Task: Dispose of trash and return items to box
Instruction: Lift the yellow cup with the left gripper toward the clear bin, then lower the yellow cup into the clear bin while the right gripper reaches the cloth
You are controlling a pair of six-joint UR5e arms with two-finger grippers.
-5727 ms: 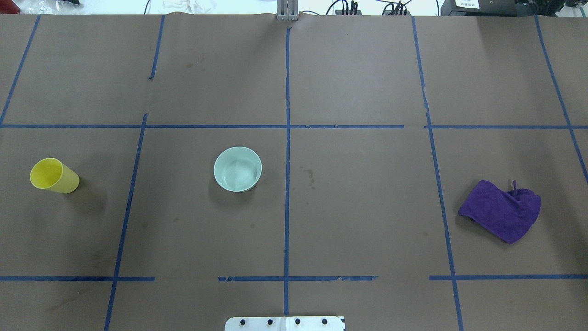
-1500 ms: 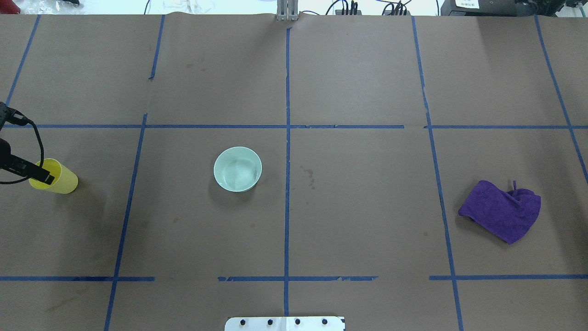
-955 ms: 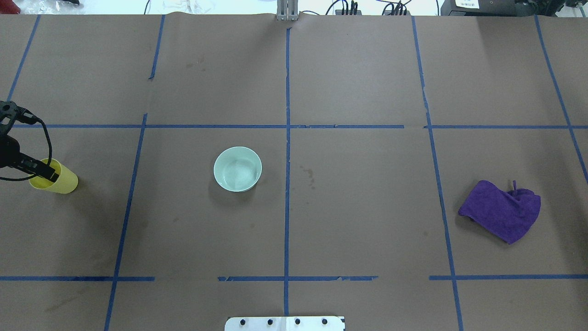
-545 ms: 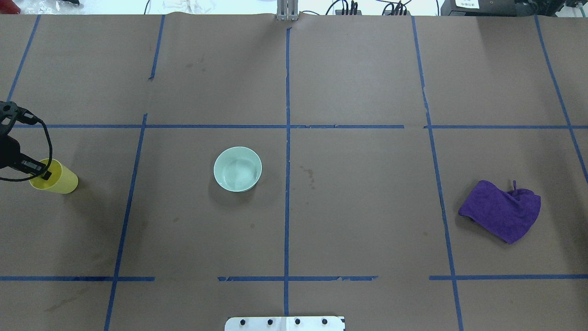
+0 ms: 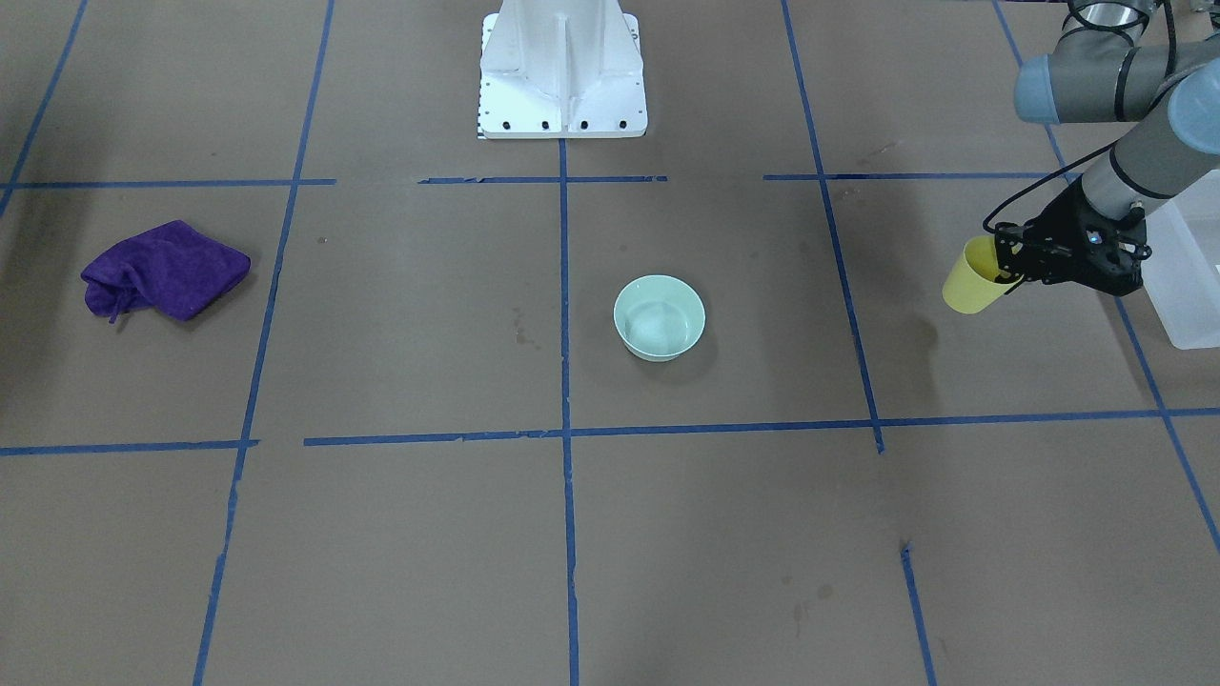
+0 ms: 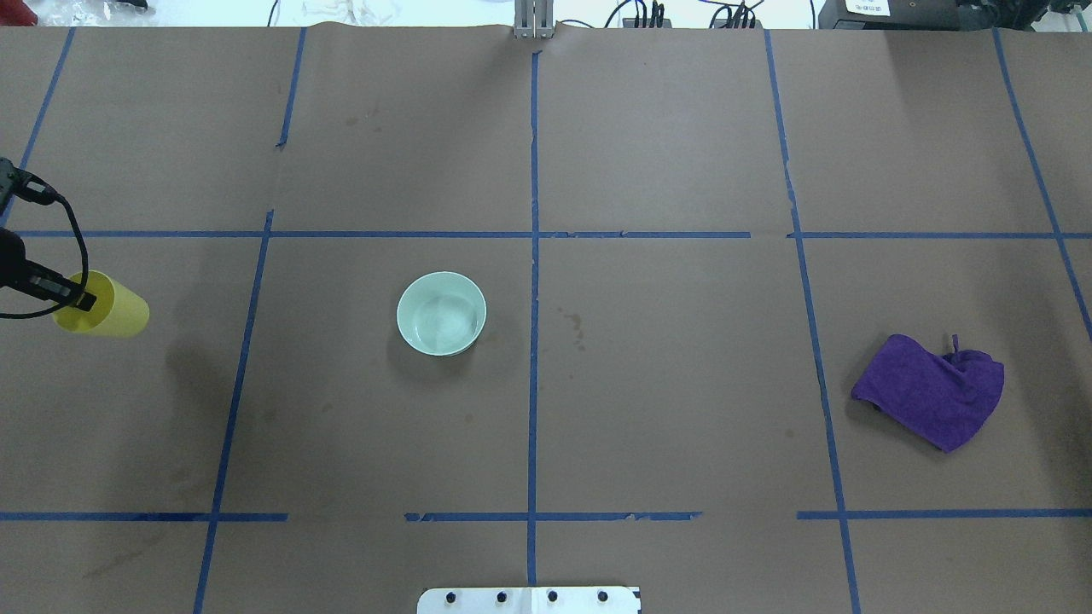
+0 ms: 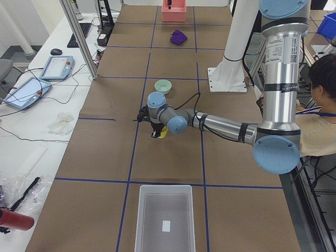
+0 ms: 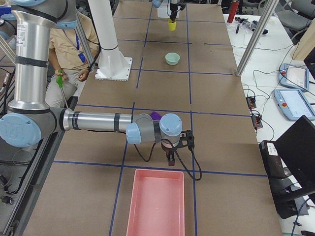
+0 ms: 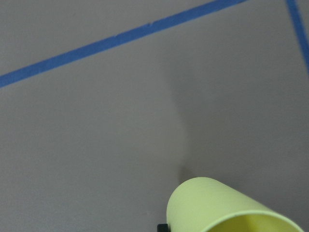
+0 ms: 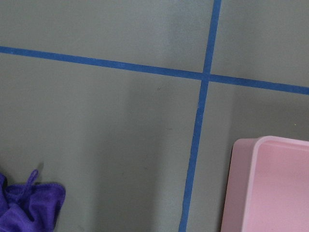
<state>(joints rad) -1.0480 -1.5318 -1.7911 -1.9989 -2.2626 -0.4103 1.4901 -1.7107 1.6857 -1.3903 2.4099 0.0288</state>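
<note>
My left gripper (image 6: pixel 78 301) is shut on the rim of the yellow cup (image 6: pixel 111 305), with one finger inside it. It holds the cup tilted, a little above the table, at the far left. The cup also shows in the front view (image 5: pixel 967 283) and the left wrist view (image 9: pixel 227 208). The mint-green bowl (image 6: pixel 441 313) stands upright and empty near the table's middle. The translucent box (image 5: pixel 1182 281) stands just beyond the cup at the left end of the table (image 7: pixel 163 220). My right gripper (image 8: pixel 171 157) hovers near the purple cloth; I cannot tell if it is open.
A crumpled purple cloth (image 6: pixel 930 390) lies on the right side. A pink bin (image 8: pixel 155 206) stands at the table's right end, beside the right gripper. The white robot base (image 5: pixel 560 67) is at the near middle edge. Blue tape lines cross the brown table cover.
My left gripper came in from the left, closed on the yellow cup's rim and has lifted it off the table, a little farther away. The bowl and the cloth have not moved.
</note>
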